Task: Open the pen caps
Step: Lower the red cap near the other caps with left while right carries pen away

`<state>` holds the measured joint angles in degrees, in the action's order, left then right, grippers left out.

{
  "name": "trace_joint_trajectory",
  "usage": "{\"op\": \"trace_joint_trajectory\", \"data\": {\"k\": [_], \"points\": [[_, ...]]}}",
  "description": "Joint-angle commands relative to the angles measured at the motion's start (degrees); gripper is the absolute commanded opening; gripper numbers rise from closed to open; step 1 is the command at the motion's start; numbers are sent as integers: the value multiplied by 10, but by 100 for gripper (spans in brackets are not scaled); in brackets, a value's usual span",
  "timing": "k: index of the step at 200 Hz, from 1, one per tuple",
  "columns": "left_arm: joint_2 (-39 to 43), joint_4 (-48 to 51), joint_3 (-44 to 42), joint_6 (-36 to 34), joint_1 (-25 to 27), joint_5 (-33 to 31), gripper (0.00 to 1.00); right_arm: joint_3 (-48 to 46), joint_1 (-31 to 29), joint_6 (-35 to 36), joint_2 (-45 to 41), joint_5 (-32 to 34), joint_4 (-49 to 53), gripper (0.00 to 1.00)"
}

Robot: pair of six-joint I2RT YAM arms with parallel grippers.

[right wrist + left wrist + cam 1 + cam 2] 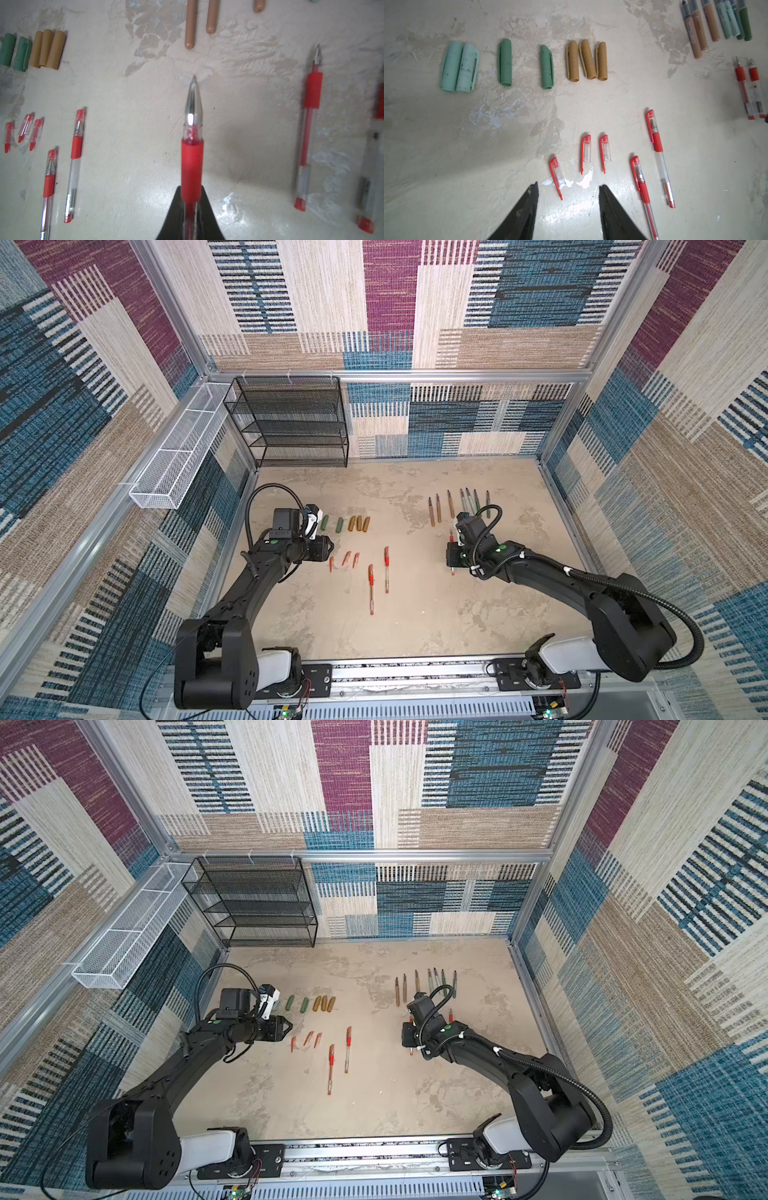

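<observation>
The loose pen caps lie in two rows on the table. In the back row are two pale mint caps (458, 66), two green caps (505, 62) and three gold-brown caps (586, 60). Nearer are three small red caps (586, 149). My left gripper (568, 187) is open and holds nothing. The nearest red cap (557, 176) lies just beyond its fingertips. Two capped red pens (658, 153) lie beside the red caps. My right gripper (191, 191) is shut on an uncapped red pen (191, 162) with its metal tip pointing away.
Several uncapped marker barrels (457, 506) lie at the back right, and two uncapped red pens (309, 124) lie beside the right gripper. A black mesh shelf (291, 423) and a white wire basket (178, 448) stand at the back left. Walls enclose the table.
</observation>
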<state>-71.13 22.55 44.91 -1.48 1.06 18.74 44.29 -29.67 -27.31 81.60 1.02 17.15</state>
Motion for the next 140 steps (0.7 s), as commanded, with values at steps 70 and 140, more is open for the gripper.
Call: {"op": "trace_joint_trajectory", "data": {"k": [70, 140], "points": [[100, -76, -47, 50, -46, 62, 59, 55, 50, 32, 104, -14, 13, 1], [108, -61, -34, 49, -46, 56, 63, 75, 58, 33, 161, -3, 25, 6]]}}
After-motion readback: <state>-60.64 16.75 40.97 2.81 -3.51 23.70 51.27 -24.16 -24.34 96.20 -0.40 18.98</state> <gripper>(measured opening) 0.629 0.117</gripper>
